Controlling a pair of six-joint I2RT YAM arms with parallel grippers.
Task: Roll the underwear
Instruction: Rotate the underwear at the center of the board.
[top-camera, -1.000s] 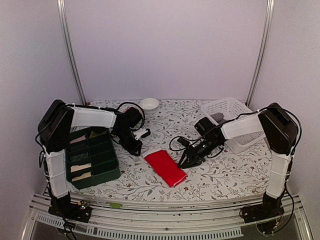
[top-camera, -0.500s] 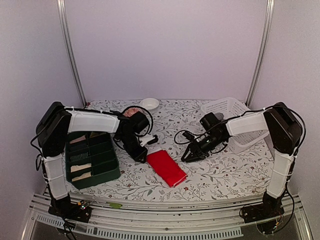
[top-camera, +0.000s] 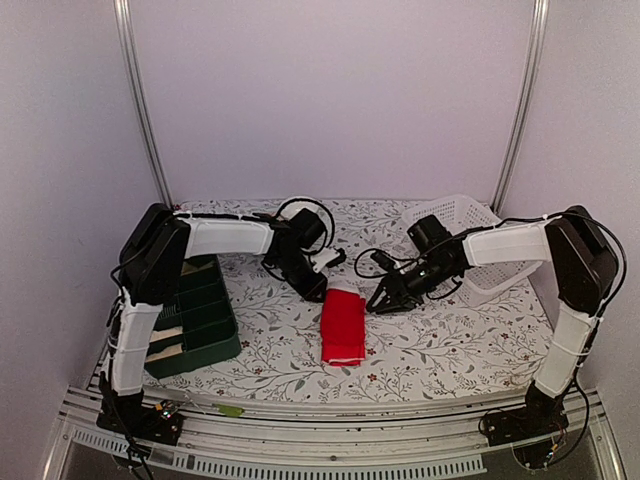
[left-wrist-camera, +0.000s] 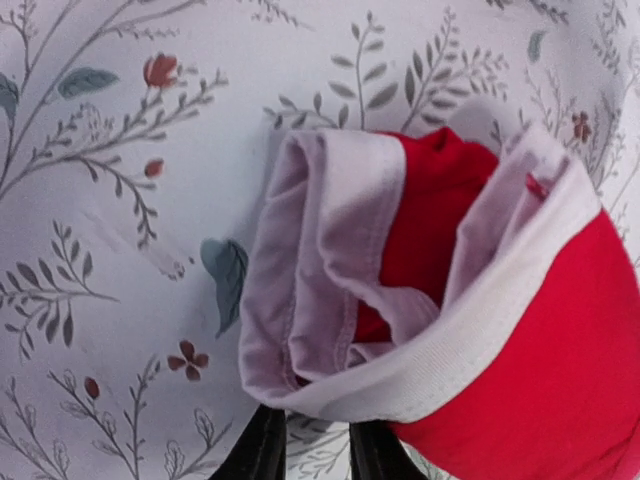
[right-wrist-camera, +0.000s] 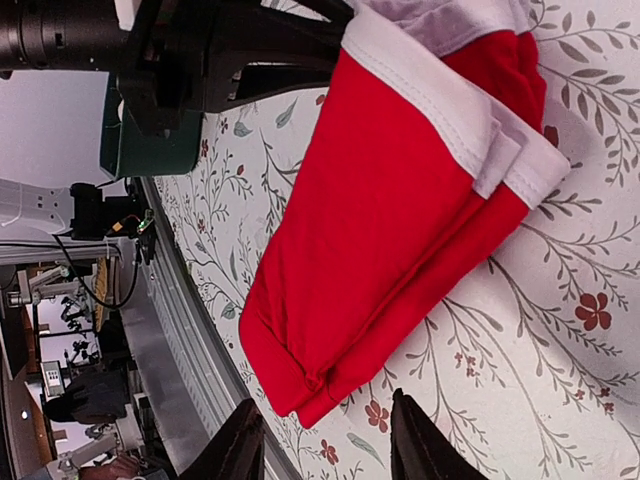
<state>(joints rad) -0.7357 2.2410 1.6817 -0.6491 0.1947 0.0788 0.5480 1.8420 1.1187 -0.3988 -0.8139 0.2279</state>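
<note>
Floral table (top-camera: 455, 345): green bin (top-camera: 226, 346) holds cream rolls (top-camera: 172, 349); end effectors: left (top-camera: 330, 289) open at red underwear (top-camera: 343, 325) (waistband (left-wrist-camera: 480, 335)), right (top-camera: 380, 302) parted.

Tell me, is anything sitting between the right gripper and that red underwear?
Nothing visible is. The right gripper hangs open just beside the waistband end of the red underwear, with only a strip of bare flowered table between them. The white basket sits farther right, out of the way.

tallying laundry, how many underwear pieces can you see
3: the red underwear lies mid-table; two cream rolls sit in the green organizer's near compartments. The left arm hides other compartments, so more may be hidden.
</note>
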